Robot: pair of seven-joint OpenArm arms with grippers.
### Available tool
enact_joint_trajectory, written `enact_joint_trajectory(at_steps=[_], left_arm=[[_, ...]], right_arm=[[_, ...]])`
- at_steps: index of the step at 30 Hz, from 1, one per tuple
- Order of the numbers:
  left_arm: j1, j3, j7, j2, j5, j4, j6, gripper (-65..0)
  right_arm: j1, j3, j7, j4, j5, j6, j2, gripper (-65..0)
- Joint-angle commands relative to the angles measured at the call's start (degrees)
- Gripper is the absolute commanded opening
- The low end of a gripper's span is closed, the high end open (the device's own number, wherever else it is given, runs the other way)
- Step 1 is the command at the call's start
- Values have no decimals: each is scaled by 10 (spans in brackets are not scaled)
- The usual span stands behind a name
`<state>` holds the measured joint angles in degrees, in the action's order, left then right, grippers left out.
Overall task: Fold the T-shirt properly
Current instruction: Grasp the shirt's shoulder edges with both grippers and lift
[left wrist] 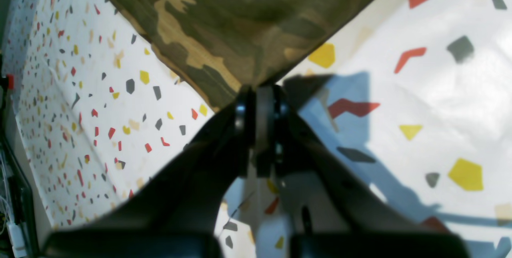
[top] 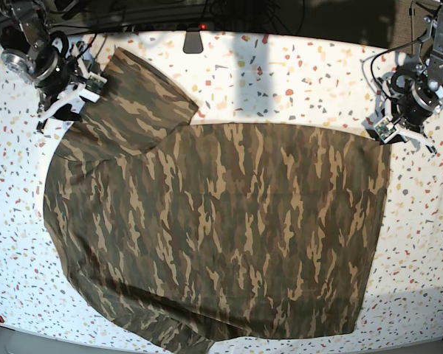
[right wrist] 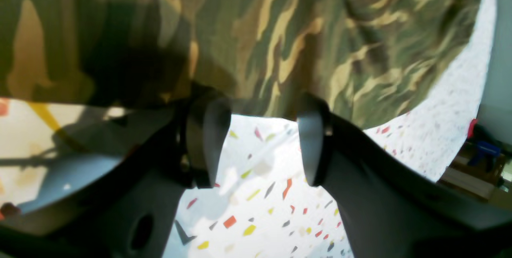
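Left claw (left wrist: pixel 259 102) pinches T-shirt (top: pixel 221 228) corner; right claw (right wrist: pixel 260 138) open beside body edge.

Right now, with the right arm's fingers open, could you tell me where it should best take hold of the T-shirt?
Probably the body edge of the T-shirt, the straight edge lying flat just ahead of the right gripper. Come in low from the bare table side, one finger sliding under the edge. The left gripper already pinches the far hem corner, so this balances it.
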<state>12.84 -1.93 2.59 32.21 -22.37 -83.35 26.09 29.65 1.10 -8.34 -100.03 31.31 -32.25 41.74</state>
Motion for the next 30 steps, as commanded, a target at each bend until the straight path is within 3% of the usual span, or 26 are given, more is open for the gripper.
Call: enact_joint_trajectory(at_steps=[1, 4, 10, 23, 30], left_arm=[[-5, 4, -4, 9, 3, -6, -4, -650], [-5, 4, -5, 9, 3, -6, -5, -650], [-5, 4, -4, 9, 3, -6, -15, -650], [-5, 4, -4, 9, 3, -6, -15, -650], [-5, 4, 0, 9, 4, -6, -15, -650]], right_arm=[[-7, 3, -5, -3, 1, -3, 12, -338], [-14, 3, -9, -2, 5, -35, 16, -338], [-14, 3, -6, -2, 3, -55, 26, -338], [-29, -3, 10, 5, 0, -55, 26, -338], [-106, -85, -2, 77, 0, -47, 25, -338]])
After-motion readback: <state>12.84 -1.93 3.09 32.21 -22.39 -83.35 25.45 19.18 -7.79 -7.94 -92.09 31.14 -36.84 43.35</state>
